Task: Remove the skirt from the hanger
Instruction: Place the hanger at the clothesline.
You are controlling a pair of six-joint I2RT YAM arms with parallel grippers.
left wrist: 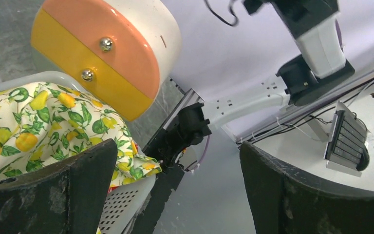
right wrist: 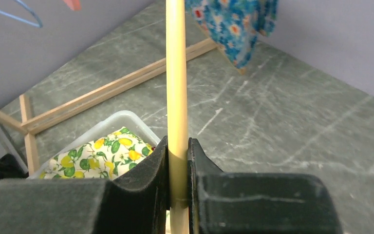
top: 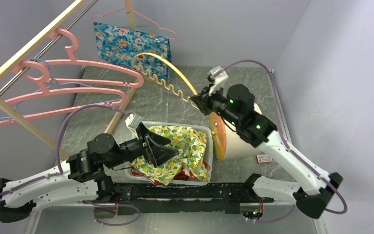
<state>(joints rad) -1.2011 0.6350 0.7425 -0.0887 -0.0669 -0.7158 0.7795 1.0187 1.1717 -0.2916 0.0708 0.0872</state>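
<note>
Ok so the lemon-print skirt (top: 187,141) is lying bunched in the white basket (right wrist: 121,116) at the near edge of the counter (right wrist: 282,122), with 1 corner spilling over the front rim. The yellow hanger (right wrist: 176,73) looks bare as far as I can see, up in the air and well apart from the skirt. So I'd call the pulling-off part pretty much done, and what's left is a clean let-go.

The left end effector (top: 168,148) is spread wide right over the cloth, pinching nothing. The right end effector (top: 198,101) is pressed together on the hanger's bar, which sits squarely between the 2 pads.

How I'd do it well: lift the left arm straight up so no fold rides up with a finger. I can't tell from here whether a finger touches the fabric. Don't drag sideways, because the orange-and-yellow drum (left wrist: 102,63) is just beside the basket. On the right side, hold the hanger level and away from the blue floral cloth (top: 126,46) hanging at the back. That wavy edge looks like a snag risk.
</note>
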